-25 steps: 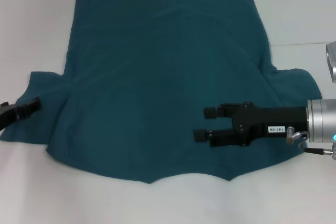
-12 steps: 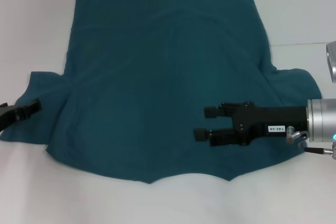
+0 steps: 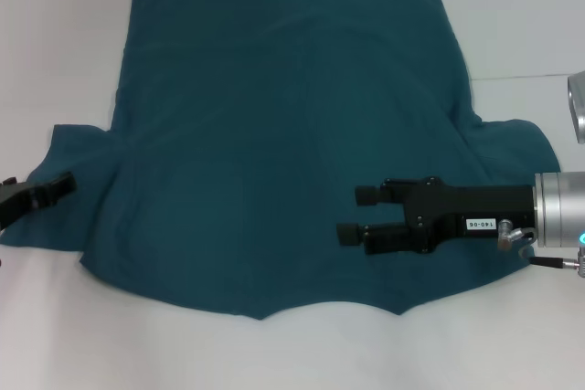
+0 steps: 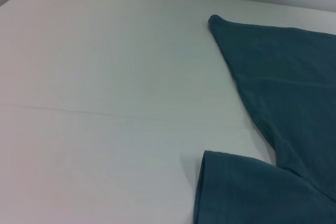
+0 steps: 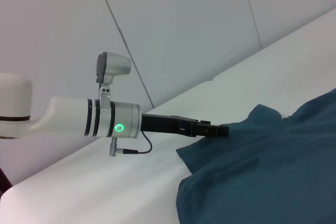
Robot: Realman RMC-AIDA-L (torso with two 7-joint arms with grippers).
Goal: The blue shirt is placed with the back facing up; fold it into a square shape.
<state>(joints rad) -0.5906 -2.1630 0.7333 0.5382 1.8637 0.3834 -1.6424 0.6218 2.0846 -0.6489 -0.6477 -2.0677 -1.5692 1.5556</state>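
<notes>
Shirt: the blue shirt (image 3: 283, 125) lies spread flat on the white table (image 3: 530, 15), plain side up, unfolded, both sleeves out to the sides.
Shirt orientation: straight hem at the far edge of the head view; curved edge nearest the robot.
Right gripper: the right gripper (image 3: 355, 216) is extended level over the shirt's near right part, pointing toward the robot's left.
Right gripper state: two black fingers (image 3: 366, 195) parted, a clear gap between them, nothing held. Whether the tips touch the cloth cannot be told.
Shirt relative to right gripper: fabric lies under and all around the fingers; the right sleeve (image 3: 512, 148) lies beside the gripper's silver wrist section, on its far side; the near curved edge lies just toward the robot from the fingers.
Left gripper: the left gripper (image 3: 62, 185) is at the left edge of the head view, at the end of the left sleeve (image 3: 64, 194).
Left gripper state: cannot be told; only dark finger parts show over the sleeve end.
Left wrist view: bare table, the sleeve cuff (image 4: 231, 192) and the shirt's side edge; no fingers show.
Right wrist view: the left arm (image 5: 94, 119), green light lit, its black gripper tip (image 5: 215, 129) at the sleeve corner.
</notes>
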